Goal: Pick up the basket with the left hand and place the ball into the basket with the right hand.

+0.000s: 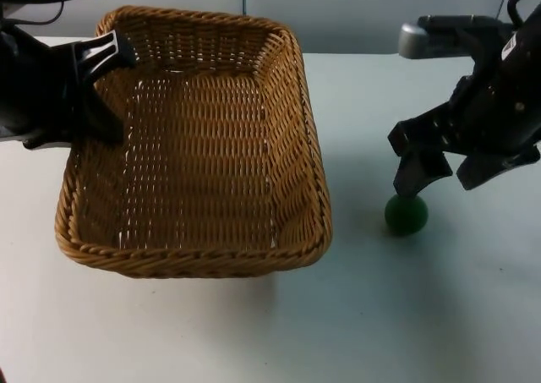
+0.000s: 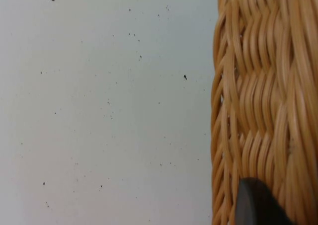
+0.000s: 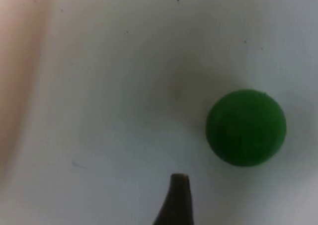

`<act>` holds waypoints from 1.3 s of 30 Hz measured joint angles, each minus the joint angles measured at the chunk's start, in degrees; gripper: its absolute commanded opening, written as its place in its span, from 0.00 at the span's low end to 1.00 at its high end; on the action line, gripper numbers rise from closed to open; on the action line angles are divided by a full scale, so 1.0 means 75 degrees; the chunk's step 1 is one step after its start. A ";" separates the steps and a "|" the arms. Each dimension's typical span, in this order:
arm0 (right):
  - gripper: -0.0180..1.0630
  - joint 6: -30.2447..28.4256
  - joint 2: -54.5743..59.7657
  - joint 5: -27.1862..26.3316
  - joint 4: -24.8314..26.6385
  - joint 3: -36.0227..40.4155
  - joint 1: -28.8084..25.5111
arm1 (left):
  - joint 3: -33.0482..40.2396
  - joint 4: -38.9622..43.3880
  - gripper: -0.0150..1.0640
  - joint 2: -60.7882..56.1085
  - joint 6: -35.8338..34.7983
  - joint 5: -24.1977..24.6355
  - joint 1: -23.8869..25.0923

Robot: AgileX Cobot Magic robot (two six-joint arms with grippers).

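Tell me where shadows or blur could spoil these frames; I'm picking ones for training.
Top view: the basket casts a faint shadow ahead of its front rim, and a soft one lies beside the ball. Right wrist view: the ball has fuzzy edges. Left wrist view: the weave is crisp.

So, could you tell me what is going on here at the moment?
The left hand grips the left rim of the wicker basket, which looks tilted up off the white table. The right hand hovers open just above the green ball, which sits on the table right of the basket, not yet grasped.
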 measured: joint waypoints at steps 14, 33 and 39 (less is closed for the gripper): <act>0.67 0.0069 0.0552 -0.1048 -0.0135 0.0004 0.0000 | 0.0000 0.0000 0.01 0.0000 0.0000 0.0000 0.0000; 0.67 0.0069 0.1069 -0.1555 -0.0135 0.0004 0.0000 | 0.0000 0.0000 0.01 0.0000 0.0019 0.0000 0.0000; 0.67 0.0069 0.1069 -0.1619 -0.0135 0.0004 0.0000 | 0.0000 0.0000 0.01 0.0000 0.0019 0.0000 0.0000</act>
